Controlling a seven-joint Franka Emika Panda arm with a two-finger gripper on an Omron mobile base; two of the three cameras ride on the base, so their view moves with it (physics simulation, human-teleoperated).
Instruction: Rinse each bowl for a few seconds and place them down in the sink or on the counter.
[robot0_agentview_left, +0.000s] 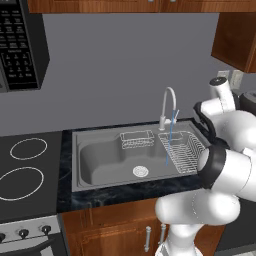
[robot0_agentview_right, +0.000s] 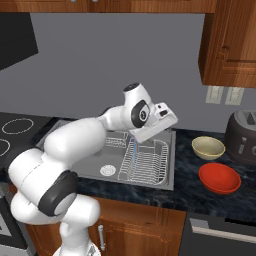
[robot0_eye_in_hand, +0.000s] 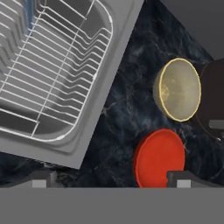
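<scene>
The red bowl (robot0_eye_in_hand: 158, 156) sits to the right of the wide-open, empty gripper (robot0_eye_in_hand: 111, 177); grabbing off-center could push it into the tan bowl (robot0_eye_in_hand: 178, 89).

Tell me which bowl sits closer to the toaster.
The tan bowl: it sits right beside the dark toaster, while the red bowl lies nearer the counter's front edge.

Nothing here can be read. The black microwave (robot0_agentview_left: 20, 42) up on the left has a panel of pale button markings, but they are too small and blurred to make out any word or number.
</scene>
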